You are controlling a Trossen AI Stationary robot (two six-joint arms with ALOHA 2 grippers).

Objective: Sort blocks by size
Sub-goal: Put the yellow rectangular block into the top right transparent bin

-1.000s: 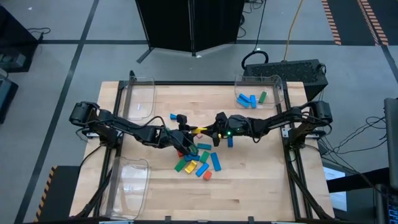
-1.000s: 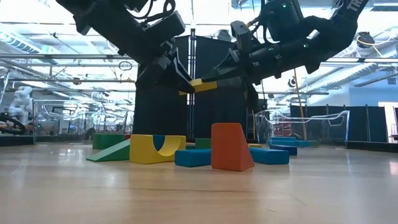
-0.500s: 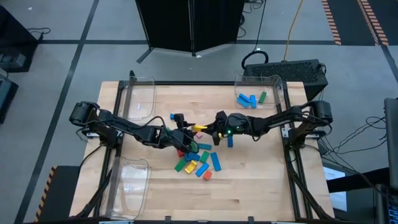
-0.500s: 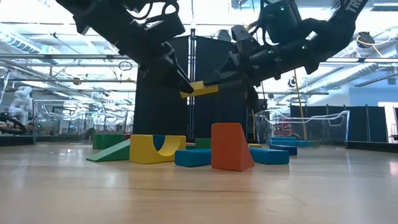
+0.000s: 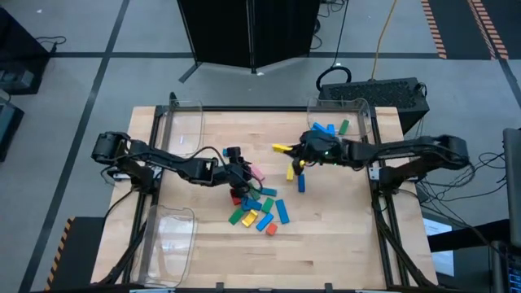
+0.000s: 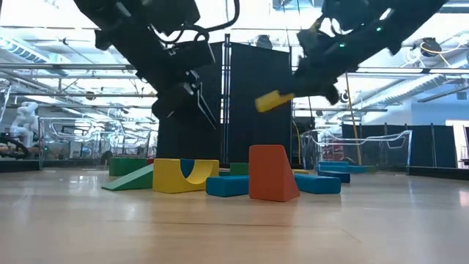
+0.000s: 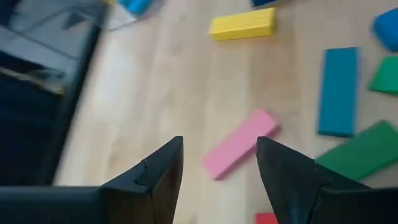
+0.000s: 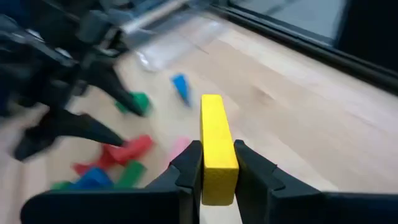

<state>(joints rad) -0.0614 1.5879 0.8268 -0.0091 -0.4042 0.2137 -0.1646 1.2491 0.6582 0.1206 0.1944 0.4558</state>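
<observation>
My right gripper (image 5: 290, 150) is shut on a yellow bar (image 5: 281, 148), held in the air right of the table's middle; the bar also shows in the low view (image 6: 272, 100). My left gripper (image 5: 242, 172) is open and empty well above a pink block (image 7: 239, 143) that lies flat on the table. Several blocks in blue, green, yellow and red (image 5: 259, 210) lie flat in a loose pile toward the near edge. A blue block (image 5: 301, 184) and a yellow one (image 5: 291, 170) lie apart from the pile. My right gripper pinches the yellow bar's two long sides (image 8: 216, 163) between its two fingers, near one end. The fingers lie along the bar, and most of it sticks out past the fingertips (image 8: 189, 160). The bar is lifted clear of the table, tilted a little (image 6: 272, 100).
Three clear bins stand on the table: far left (image 5: 184, 130), near left (image 5: 171, 238), and far right (image 5: 358, 122) with blue and green blocks in it. In the low view an orange wedge (image 6: 272, 173) and a yellow arch block (image 6: 185, 176) stand in front.
Both grippers had the yellow bar between them above the table's middle. My left gripper has let go of it and drawn back a little toward the left edge. My right gripper has carried the bar toward the far right, toward the far right bin.
</observation>
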